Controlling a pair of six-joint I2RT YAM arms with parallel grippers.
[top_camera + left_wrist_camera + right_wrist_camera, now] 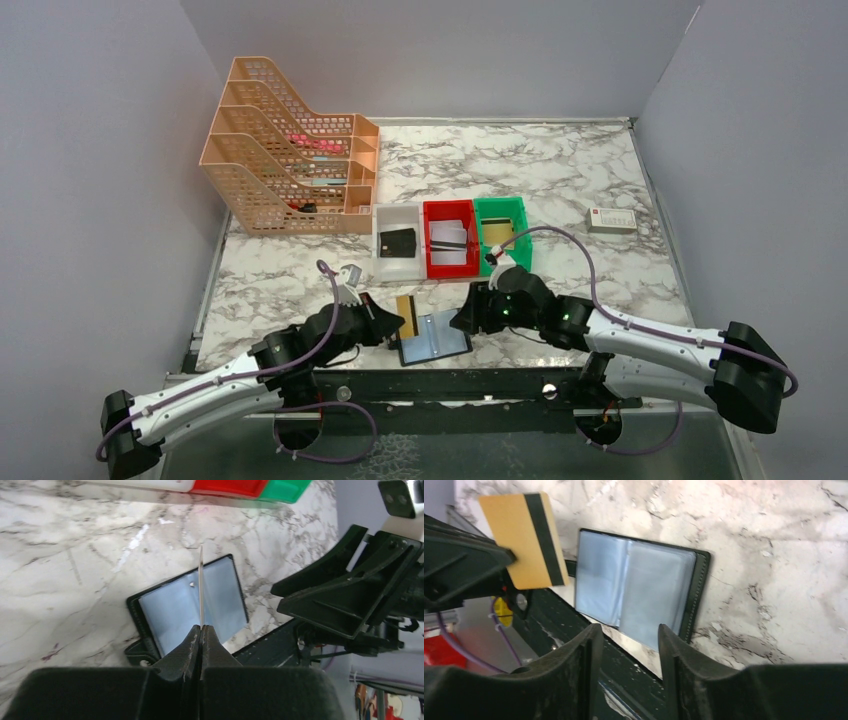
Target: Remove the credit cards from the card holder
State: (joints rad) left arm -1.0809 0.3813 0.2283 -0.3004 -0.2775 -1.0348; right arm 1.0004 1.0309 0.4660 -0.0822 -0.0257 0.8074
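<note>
The black card holder [435,338] lies open at the table's near edge, its blue-grey inner face up; it also shows in the left wrist view [192,607] and the right wrist view [639,595]. My left gripper [393,321] is shut on a tan-gold credit card [406,315] with a black stripe, held on edge above the holder's left side; the card is seen edge-on in the left wrist view [201,587] and flat in the right wrist view [526,540]. My right gripper [462,318] is open and empty just right of the holder, its fingers [584,652] above the holder's back right corner.
A white bin [382,240], a red bin [430,212] and a green bin [516,212] stand in a row behind the holder, with cards inside. An orange file rack [285,150] is at the back left. A white box [611,220] lies at the right.
</note>
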